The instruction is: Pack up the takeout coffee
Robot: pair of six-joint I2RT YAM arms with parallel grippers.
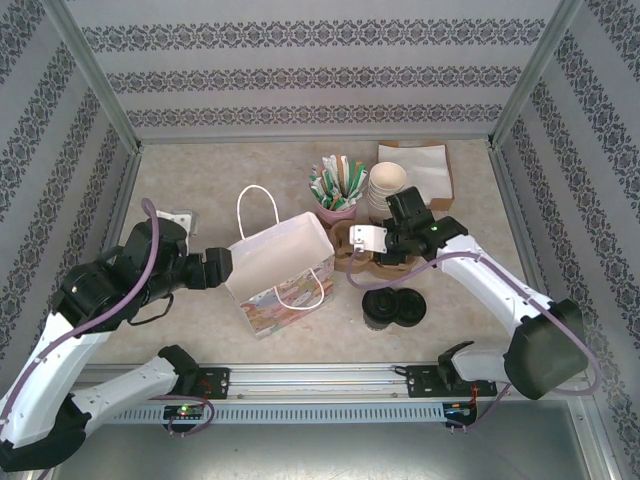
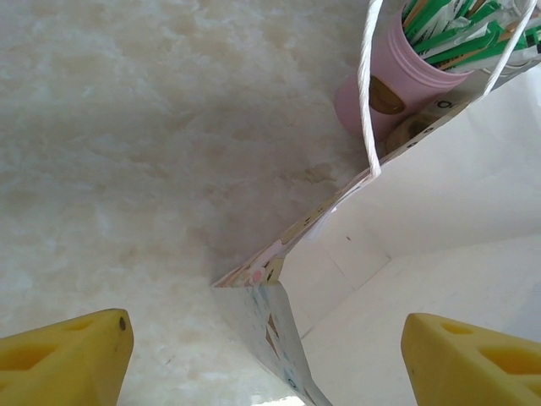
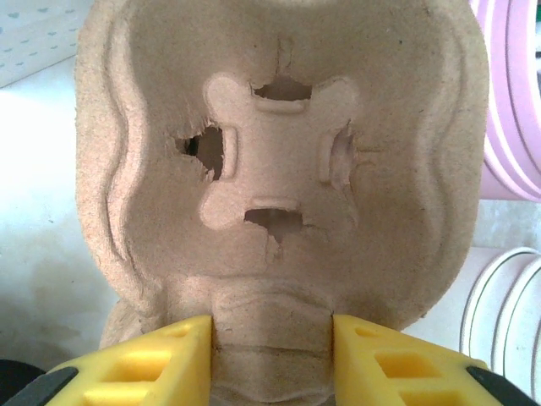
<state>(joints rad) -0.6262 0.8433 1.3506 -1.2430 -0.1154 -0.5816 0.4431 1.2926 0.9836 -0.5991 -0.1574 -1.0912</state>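
Left end effector stands open at the edge of the paper bag — right end effector grips the pulp cup carrier by its middle bridge.

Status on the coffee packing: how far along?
Done: paper bag stands open. In hand: right fingers clamp the pulp cup carrier; left fingers open astride the bag's edge. Left: the takeout coffee sits on the table, not yet in carrier or bag.

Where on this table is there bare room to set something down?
The widest bare patch lies between the back wall and the paper bag, left of the pink cup. A narrower strip runs along the right wall. Right of the bag is crowded: cup carrier, stacked cups, paper pile, lidded coffee cup.
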